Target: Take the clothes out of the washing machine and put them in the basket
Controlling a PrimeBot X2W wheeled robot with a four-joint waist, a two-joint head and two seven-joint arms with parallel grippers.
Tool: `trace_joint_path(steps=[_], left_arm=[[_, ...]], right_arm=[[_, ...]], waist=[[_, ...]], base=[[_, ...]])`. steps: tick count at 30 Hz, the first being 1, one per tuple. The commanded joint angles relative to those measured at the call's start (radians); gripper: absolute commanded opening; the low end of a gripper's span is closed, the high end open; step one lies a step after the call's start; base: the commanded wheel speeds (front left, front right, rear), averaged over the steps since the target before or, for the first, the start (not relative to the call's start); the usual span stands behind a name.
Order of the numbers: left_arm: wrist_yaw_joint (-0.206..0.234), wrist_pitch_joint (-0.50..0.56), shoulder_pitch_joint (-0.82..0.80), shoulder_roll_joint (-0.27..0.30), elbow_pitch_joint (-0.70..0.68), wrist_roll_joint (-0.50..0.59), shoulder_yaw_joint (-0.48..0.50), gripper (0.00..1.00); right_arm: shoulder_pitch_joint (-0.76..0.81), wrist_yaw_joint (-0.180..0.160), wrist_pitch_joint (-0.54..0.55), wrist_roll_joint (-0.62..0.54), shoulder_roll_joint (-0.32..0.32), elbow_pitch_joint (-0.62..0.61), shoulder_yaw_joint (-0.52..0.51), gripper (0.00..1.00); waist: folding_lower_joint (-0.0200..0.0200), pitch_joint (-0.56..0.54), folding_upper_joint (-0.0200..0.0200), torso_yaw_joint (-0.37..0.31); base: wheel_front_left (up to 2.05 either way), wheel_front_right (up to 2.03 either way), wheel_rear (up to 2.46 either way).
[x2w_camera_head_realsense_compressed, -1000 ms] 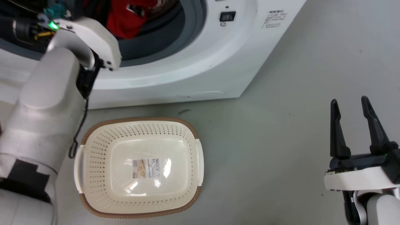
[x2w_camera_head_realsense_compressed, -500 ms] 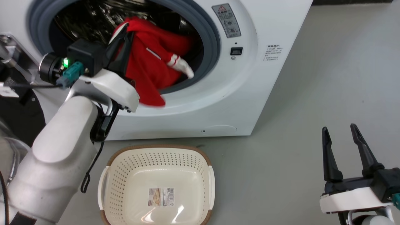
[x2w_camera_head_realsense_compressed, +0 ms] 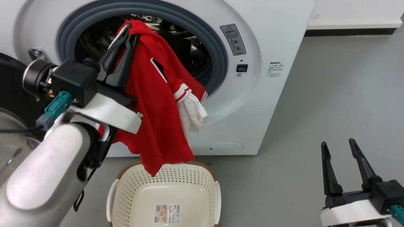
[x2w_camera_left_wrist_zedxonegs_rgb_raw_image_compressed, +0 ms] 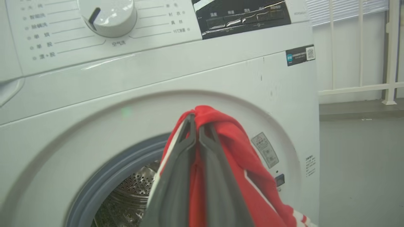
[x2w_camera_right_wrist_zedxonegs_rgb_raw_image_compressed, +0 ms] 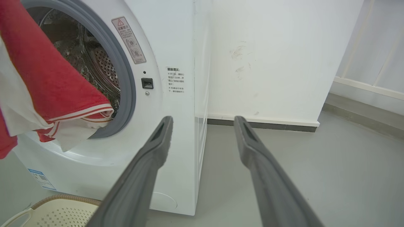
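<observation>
My left gripper (x2w_camera_head_realsense_compressed: 127, 33) is shut on the top of the red clothes (x2w_camera_head_realsense_compressed: 154, 104), held in front of the washing machine's (x2w_camera_head_realsense_compressed: 271, 37) open porthole. The garment hangs down outside the grey rim, its white-striped sleeve draped at the right and its lower tip just above the basket (x2w_camera_head_realsense_compressed: 164, 192) on the floor below. In the left wrist view the gripper (x2w_camera_left_wrist_zedxonegs_rgb_raw_image_compressed: 194, 117) pinches a red fold of the clothes (x2w_camera_left_wrist_zedxonegs_rgb_raw_image_compressed: 233, 138) before the washing machine (x2w_camera_left_wrist_zedxonegs_rgb_raw_image_compressed: 157, 72). My right gripper (x2w_camera_head_realsense_compressed: 337, 145) is open at the lower right, empty; it (x2w_camera_right_wrist_zedxonegs_rgb_raw_image_compressed: 202, 121) faces the machine's side, with the clothes (x2w_camera_right_wrist_zedxonegs_rgb_raw_image_compressed: 47, 82) at the left.
The black-framed door (x2w_camera_head_realsense_compressed: 9, 91) stands open at the far left, behind my left forearm. Grey floor (x2w_camera_head_realsense_compressed: 315, 110) spreads right of the machine. A white wall with a dark baseboard (x2w_camera_right_wrist_zedxonegs_rgb_raw_image_compressed: 262, 126) runs behind it. The basket's rim (x2w_camera_right_wrist_zedxonegs_rgb_raw_image_compressed: 53, 201) shows at the lower left of the right wrist view.
The head camera has tilted up. My left gripper has pulled the red clothes out of the drum; they now hang outside the porthole over the basket. The right gripper stays open.
</observation>
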Motion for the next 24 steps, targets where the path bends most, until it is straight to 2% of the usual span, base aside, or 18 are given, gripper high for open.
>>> trace_joint_path(steps=[1, 10, 19, 24], left_arm=[[0.013, 0.005, 0.024, 0.011, -0.031, 0.002, 0.007, 0.00], [0.077, 0.045, 0.126, 0.073, -0.192, 0.002, 0.011, 0.00], [0.083, 0.059, 0.234, 0.087, -0.203, -0.019, -0.037, 0.00], [0.067, 0.051, 0.321, 0.068, -0.163, -0.039, -0.091, 0.00]], right_arm=[[0.012, -0.001, -0.002, -0.005, 0.000, 0.002, 0.003, 1.00], [0.027, -0.001, -0.002, 0.003, 0.000, 0.004, 0.004, 1.00], [0.008, -0.001, -0.002, 0.009, 0.000, -0.004, -0.006, 1.00], [-0.012, -0.001, -0.002, 0.001, 0.000, -0.008, -0.023, 1.00]], waist=[[0.0001, -0.007, 0.0000, -0.002], [0.0001, -0.024, 0.0000, -0.002], [0.0001, 0.005, 0.0000, -0.003], [0.0001, 0.054, 0.0000, -0.007]], base=[[0.00, 0.00, 0.00], [0.00, 0.00, 0.00], [0.00, 0.00, 0.00], [0.00, 0.00, 0.00]])
